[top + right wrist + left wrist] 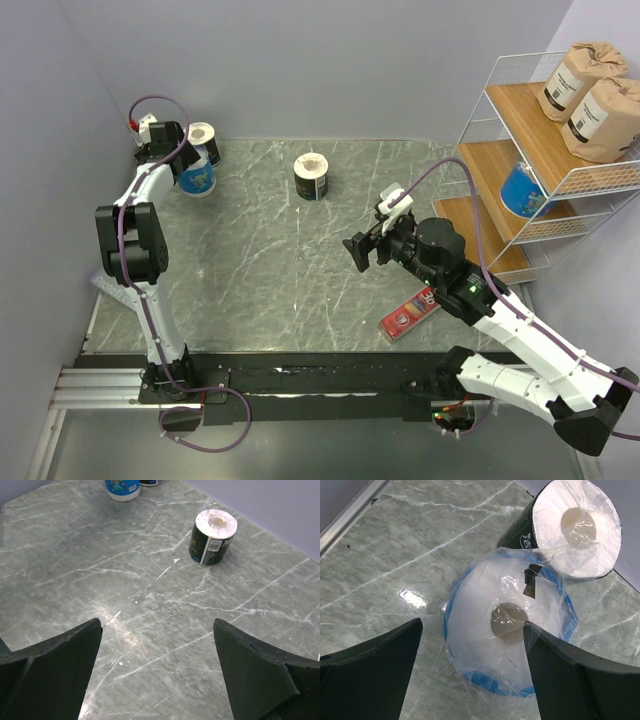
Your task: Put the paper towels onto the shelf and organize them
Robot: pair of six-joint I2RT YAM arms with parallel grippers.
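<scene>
blue roll (506,630) beneath wide-open left pincer (472,626)

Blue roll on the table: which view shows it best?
Left wrist: the blue roll fills the frame, wrapper and core clear. Top external shows it small, at far left; right wrist crops it at the top edge.

Against the tabletop's (280,260) right edge, the shelf (485,165). On its top tier, 2 brown paper bags (578,80) (605,118) side by side; on the middle tier, a single roll (522,190). At the far-left corner, a front roll (197,175) (485,595) with a rear roll (204,135) (575,525) just behind. Far centre, a lone roll (312,176) (212,537), well apart. Near right, a flat box (408,318), left of the shelf's lowest tier.
</scene>
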